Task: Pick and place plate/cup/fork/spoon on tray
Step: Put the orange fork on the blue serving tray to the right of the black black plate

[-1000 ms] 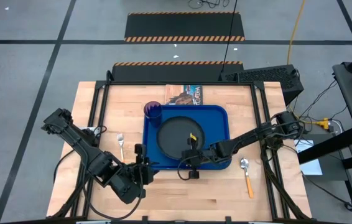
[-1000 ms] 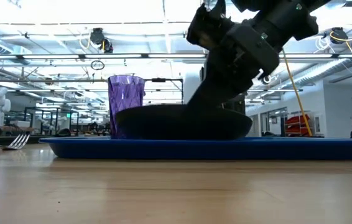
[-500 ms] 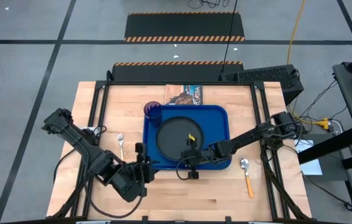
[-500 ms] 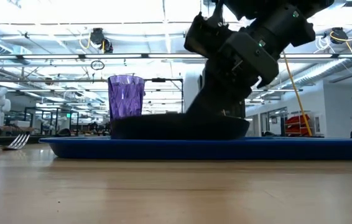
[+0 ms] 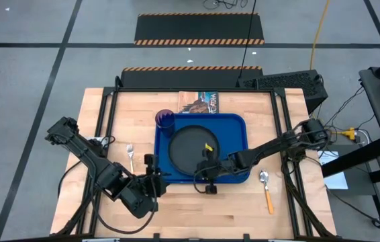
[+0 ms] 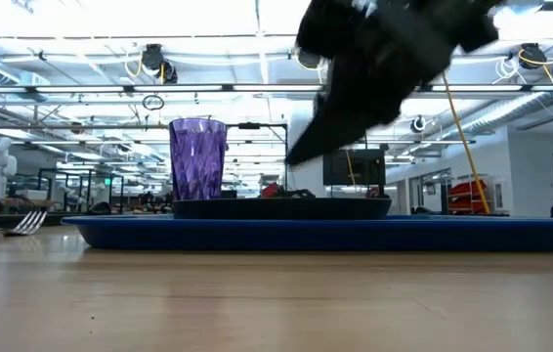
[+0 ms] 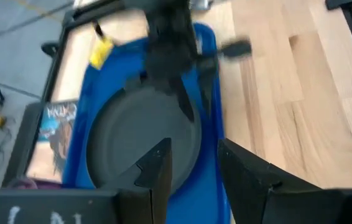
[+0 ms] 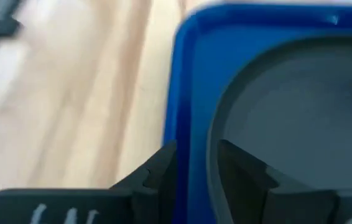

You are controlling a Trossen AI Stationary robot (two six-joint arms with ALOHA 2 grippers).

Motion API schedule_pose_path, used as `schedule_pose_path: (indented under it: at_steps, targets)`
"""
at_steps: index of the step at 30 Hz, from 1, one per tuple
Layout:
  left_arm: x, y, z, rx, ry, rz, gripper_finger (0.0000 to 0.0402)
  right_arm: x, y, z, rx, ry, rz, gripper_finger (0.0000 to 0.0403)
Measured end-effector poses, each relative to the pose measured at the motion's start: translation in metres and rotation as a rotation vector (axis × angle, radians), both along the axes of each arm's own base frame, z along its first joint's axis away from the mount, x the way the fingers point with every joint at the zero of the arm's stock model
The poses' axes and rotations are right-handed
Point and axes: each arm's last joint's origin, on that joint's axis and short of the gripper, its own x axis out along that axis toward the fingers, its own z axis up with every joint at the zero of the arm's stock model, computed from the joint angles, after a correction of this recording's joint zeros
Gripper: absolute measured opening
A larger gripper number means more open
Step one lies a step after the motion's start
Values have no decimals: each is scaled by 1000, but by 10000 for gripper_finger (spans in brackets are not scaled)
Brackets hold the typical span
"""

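The dark plate (image 5: 193,149) lies flat in the blue tray (image 5: 237,124), and the purple cup (image 5: 165,119) stands upright in the tray's far left corner. The fork (image 5: 130,156) lies on the table left of the tray, the spoon (image 5: 266,185) on the table right of it. My right gripper (image 8: 194,168) hangs open just above the plate's near rim (image 8: 226,124) and the tray's near edge, clear of both in the low view. My left gripper (image 7: 191,168) waits open near the tray's near left corner, holding nothing.
A printed booklet (image 5: 199,102) lies at the table's far edge behind the tray. Black frame rails (image 5: 106,121) run along the table's left and right sides. Bare wood (image 5: 197,215) stretches along the near edge.
My right gripper has opened, let go of the plate and risen a little above it. The plate, held raised a second ago, has sunk and now lies flat in the tray.
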Motion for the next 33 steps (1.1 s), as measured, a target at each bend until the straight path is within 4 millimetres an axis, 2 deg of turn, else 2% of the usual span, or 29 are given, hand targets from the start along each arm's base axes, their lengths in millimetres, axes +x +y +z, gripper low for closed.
schedule_pose_path:
  at_steps: [4,8,14,18,20,25,29,33]
  targets:
    - [-10,-2,-5,-63,81,33,131,-17,8,34,14,-55,34,116]
    - [-24,-3,-10,-111,151,138,131,-39,17,68,-6,-140,26,116]
    - [-42,3,-33,-96,261,323,131,-69,30,98,-84,-229,-33,116]
    - [-51,16,-61,-146,303,616,131,-81,34,108,-129,-272,-70,116]
    - [-56,20,-80,-162,345,709,131,-84,35,110,-164,-278,-84,116]
    - [-68,39,-121,-142,326,986,131,-84,32,110,-214,-290,-124,116]
    - [-77,56,-142,-136,319,1221,131,-82,27,110,-232,-290,-140,116]
    - [-83,66,-159,-171,332,1386,131,-80,23,111,-239,-289,-154,116]
